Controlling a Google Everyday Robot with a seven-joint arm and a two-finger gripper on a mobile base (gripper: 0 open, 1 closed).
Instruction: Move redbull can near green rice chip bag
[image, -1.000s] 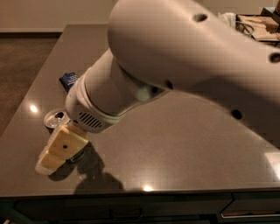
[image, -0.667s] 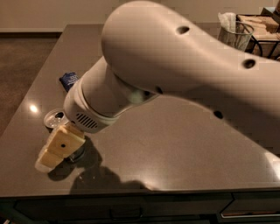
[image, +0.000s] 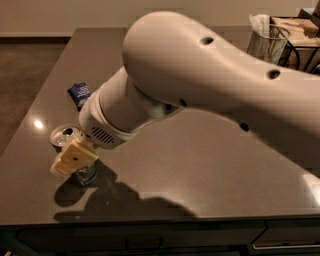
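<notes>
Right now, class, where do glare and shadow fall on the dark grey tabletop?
Camera view: a glare spot on the dark grey tabletop left of the slim silver redbull can; a dark shadow spreads toward the front edge, below the tan gripper at the can.

The can (image: 65, 135) stands upright on the dark table (image: 210, 170), close to its left edge and toward the front corner. Its round silver top faces up and shines, with a dark opening in it. Below the rim most of the body is hidden. Only a short glinting stretch shows at the bottom, where it meets the table beside its shadow. The pincer (image: 74, 157) is right against the can's side, crossing in front of its middle.
</notes>
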